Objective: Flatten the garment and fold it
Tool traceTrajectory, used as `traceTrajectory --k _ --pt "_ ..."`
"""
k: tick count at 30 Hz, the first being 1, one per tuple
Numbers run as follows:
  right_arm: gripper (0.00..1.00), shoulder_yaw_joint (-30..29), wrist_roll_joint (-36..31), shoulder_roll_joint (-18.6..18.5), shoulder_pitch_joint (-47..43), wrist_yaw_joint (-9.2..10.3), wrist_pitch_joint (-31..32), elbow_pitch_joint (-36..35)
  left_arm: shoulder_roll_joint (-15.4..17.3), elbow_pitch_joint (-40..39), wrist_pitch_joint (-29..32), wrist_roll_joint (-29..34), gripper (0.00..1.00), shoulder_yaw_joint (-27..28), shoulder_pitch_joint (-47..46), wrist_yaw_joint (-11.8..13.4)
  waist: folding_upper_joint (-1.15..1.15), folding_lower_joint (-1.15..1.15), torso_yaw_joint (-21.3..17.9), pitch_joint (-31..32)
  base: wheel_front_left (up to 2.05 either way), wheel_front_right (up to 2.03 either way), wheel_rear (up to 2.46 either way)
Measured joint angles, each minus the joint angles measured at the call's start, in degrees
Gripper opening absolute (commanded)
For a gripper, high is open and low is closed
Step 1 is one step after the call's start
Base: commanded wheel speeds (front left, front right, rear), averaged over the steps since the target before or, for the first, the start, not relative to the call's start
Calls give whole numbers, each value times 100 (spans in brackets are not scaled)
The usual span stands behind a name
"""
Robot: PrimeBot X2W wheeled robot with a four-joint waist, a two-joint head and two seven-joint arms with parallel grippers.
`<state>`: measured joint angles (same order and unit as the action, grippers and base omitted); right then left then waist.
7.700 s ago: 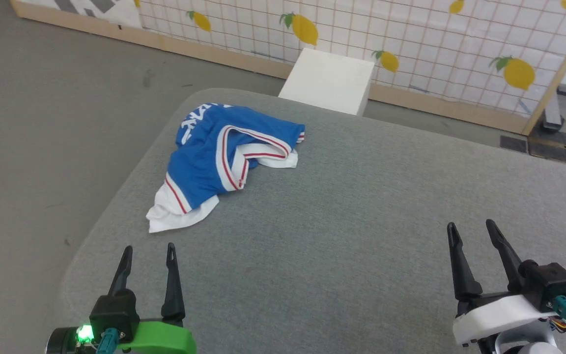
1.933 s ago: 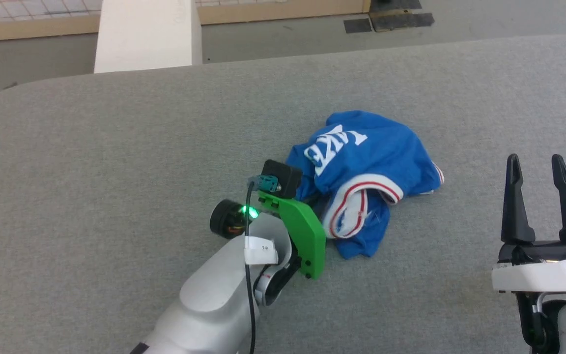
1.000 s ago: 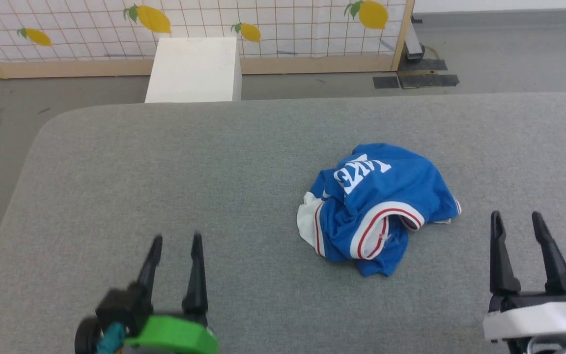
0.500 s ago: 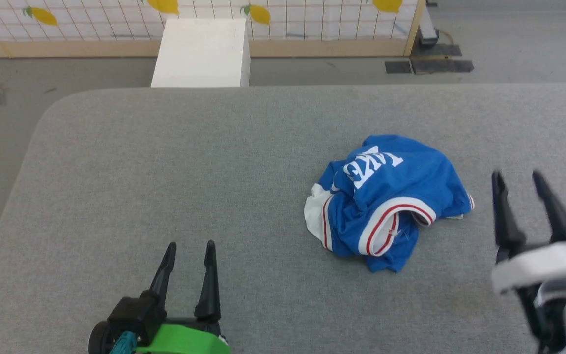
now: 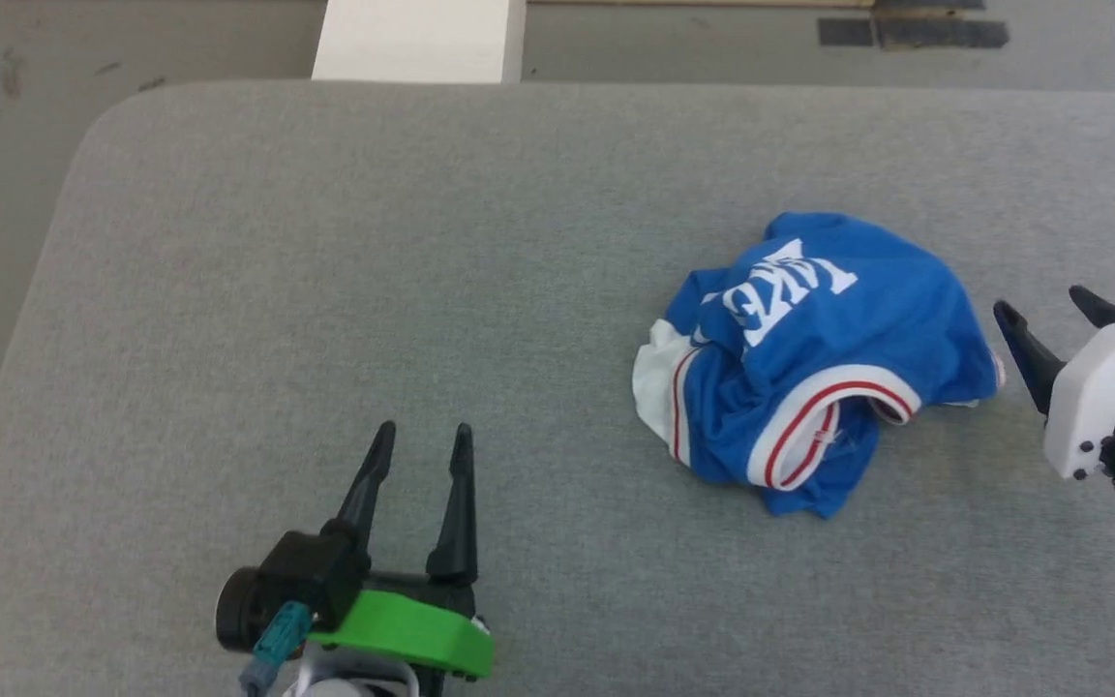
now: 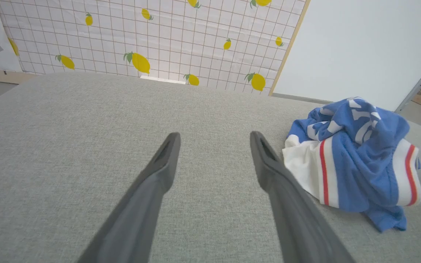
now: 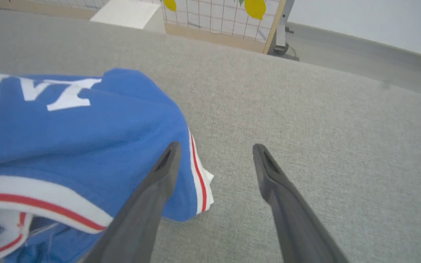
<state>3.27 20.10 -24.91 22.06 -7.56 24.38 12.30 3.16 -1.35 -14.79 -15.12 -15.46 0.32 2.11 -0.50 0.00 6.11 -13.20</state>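
The garment point(image 5: 809, 358) lies crumpled in a heap on the grey table point(image 5: 325, 271), blue with white lettering and red-and-white trim. My right gripper point(image 5: 1041, 315) stands open just right of the heap, its fingers pointing toward the striped edge. In the right wrist view the garment point(image 7: 68, 146) spreads at the left, and the right gripper point(image 7: 214, 149) has its left finger over the striped hem. My left gripper point(image 5: 419, 440) is open near the table's front, well left of the heap. The left wrist view has the garment point(image 6: 360, 164) right of the open left gripper point(image 6: 214, 137).
A white box point(image 5: 417, 39) stands on the floor beyond the table's far edge. A lemon-print panel point(image 6: 141, 36) stands behind it. The table's rounded left corner point(image 5: 112, 106) drops to grey floor. Bare tabletop lies left of the garment.
The head camera has tilted downward, shifting the whole picture. My right gripper has swung in toward the garment's right edge. The left gripper stays open near the front.
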Motion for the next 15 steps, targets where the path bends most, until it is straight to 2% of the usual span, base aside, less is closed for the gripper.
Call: traceTrajectory --k 1,2,9,10,12,15 --pt "100 260 8 -244 105 0 83 299 -8 4 0 -24 100 -116 -121 46 0 0 142 -135 0 0 0" --pt "100 318 -2 -309 128 -1 73 404 -8 8 0 -49 100 -164 -155 55 0 0 197 -181 0 0 0" --pt "100 670 65 -304 186 0 -127 1110 -12 10 0 -109 100 -327 -297 148 0 0 549 -462 0 0 0" --pt "53 651 119 -303 240 0 -164 1183 -13 9 0 -109 100 -339 -310 149 0 0 588 -501 0 0 0" --pt "0 621 153 -308 361 0 -260 1295 -13 10 0 -109 100 -353 -328 157 0 0 649 -564 0 0 0" --pt "0 593 172 -266 487 -1 -511 1382 -12 26 0 -119 100 -341 -331 207 0 0 684 -607 0 0 0"
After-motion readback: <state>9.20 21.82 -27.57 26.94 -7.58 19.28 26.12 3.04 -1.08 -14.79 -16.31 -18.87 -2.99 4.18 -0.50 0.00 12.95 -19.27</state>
